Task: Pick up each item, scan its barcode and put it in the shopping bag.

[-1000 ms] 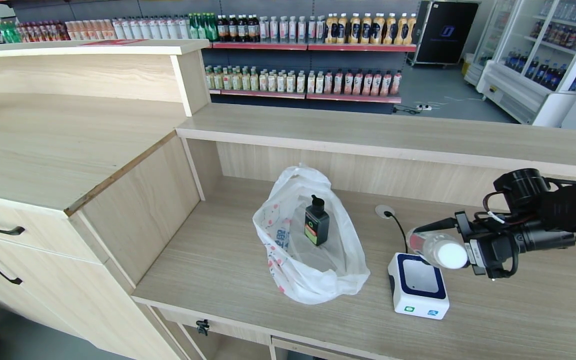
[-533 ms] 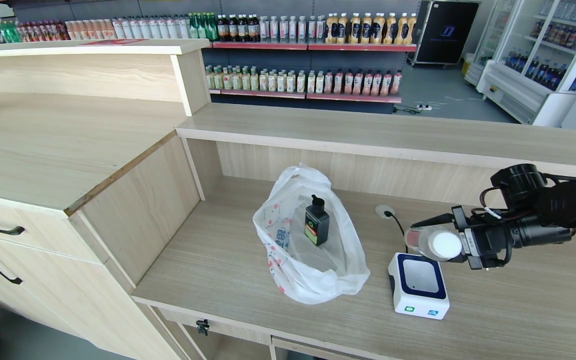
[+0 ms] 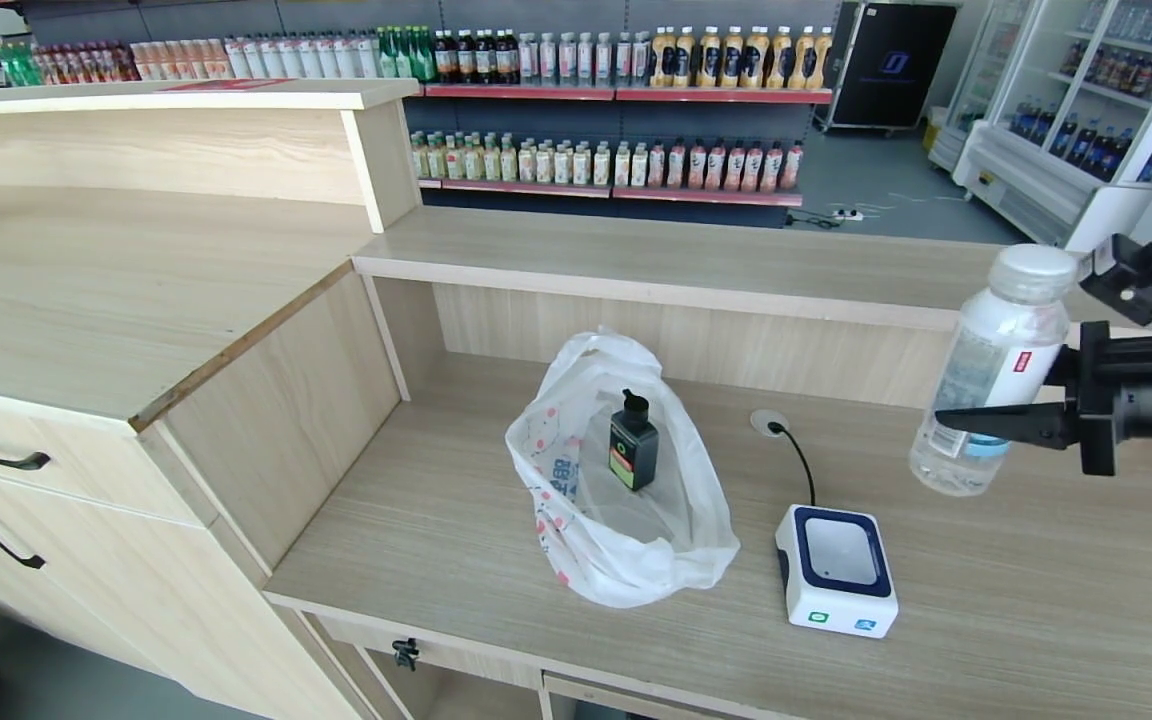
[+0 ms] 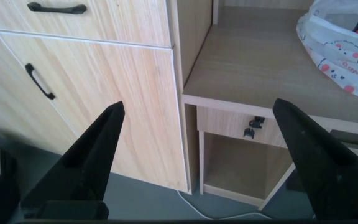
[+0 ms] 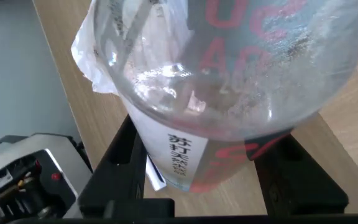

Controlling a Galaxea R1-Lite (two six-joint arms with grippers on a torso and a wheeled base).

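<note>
A clear water bottle (image 3: 988,372) with a white cap stands almost upright in the air at the right, above the counter, with my right gripper (image 3: 1011,415) shut on its lower body. In the right wrist view the bottle (image 5: 229,93) looms close between the dark fingers (image 5: 114,168). The white scanner (image 3: 836,568) with a dark blue window lies on the counter below and left of the bottle. The white shopping bag (image 3: 576,500) sits open at the middle, a dark pump bottle (image 3: 632,442) standing inside. My left gripper (image 4: 197,155) hangs open beside the counter, near the cabinet drawers.
A cable (image 3: 796,455) runs from the scanner to a grommet in the counter (image 3: 1036,610). A raised ledge (image 3: 736,265) runs behind the work surface, and a higher cabinet (image 3: 86,300) with drawers stands at the left. Shelves of bottles fill the room behind.
My right gripper has lifted the water bottle up and to the right, away from the scanner, and turned it from lying cap-forward to nearly upright. The bag and scanner have not moved.
</note>
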